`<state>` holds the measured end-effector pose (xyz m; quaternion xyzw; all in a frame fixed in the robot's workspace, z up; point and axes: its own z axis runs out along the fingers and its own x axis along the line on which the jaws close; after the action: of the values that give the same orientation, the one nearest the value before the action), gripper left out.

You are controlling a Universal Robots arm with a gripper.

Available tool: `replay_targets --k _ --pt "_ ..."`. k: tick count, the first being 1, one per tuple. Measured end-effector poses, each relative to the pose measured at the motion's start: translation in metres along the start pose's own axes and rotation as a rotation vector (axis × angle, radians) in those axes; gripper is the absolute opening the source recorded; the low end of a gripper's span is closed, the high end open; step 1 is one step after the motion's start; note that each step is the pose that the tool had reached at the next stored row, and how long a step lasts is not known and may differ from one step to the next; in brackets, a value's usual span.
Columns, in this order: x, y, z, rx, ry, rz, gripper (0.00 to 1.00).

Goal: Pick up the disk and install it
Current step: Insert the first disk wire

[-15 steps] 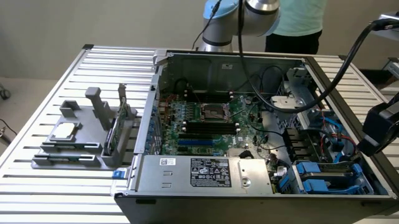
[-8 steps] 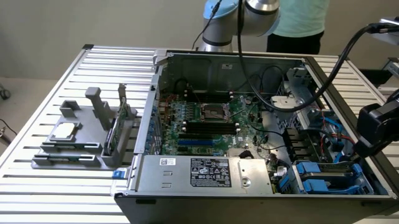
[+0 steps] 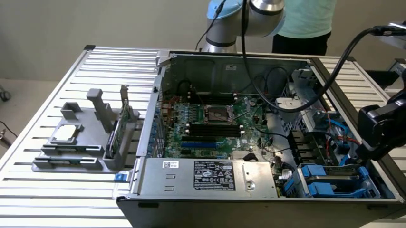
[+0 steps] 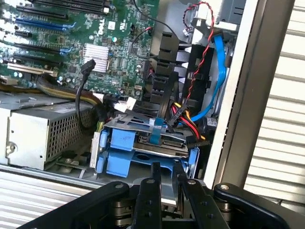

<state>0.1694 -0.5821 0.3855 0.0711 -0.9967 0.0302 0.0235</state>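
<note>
The disk [image 3: 339,172] is a silver-grey drive with blue rails. It lies in the drive bay at the near corner of the open computer case [image 3: 355,85], on the exterior view's right. In the wrist view the disk [image 4: 159,147] sits in its blue carrier just beyond my fingertips, with cables plugged in behind it. My gripper [image 3: 374,151] hangs over the case's wall on the exterior view's right, just above and beside the bay. The black fingers [image 4: 151,191] of the gripper [image 4: 167,168] stand a narrow gap apart, and nothing is clamped between them.
A large silver box with stickers [image 3: 209,175] fills the case's near side beside the bay. The motherboard [image 3: 209,118] lies behind it. Red and blue cables [image 4: 214,71] run past the bay. A grey fixture [image 3: 76,147] stands on the slatted table, and a person [image 3: 307,19] stands behind it.
</note>
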Motion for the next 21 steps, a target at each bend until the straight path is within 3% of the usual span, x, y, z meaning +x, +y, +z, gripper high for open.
replay_targets --k 13,21 --pt "-0.0004 0.0006 0.0019 -0.0072 0.0036 0.149 0.25" --pt "-0.0006 0.0007 0.0029 -0.0118 -0.0003 0.221 0.25"
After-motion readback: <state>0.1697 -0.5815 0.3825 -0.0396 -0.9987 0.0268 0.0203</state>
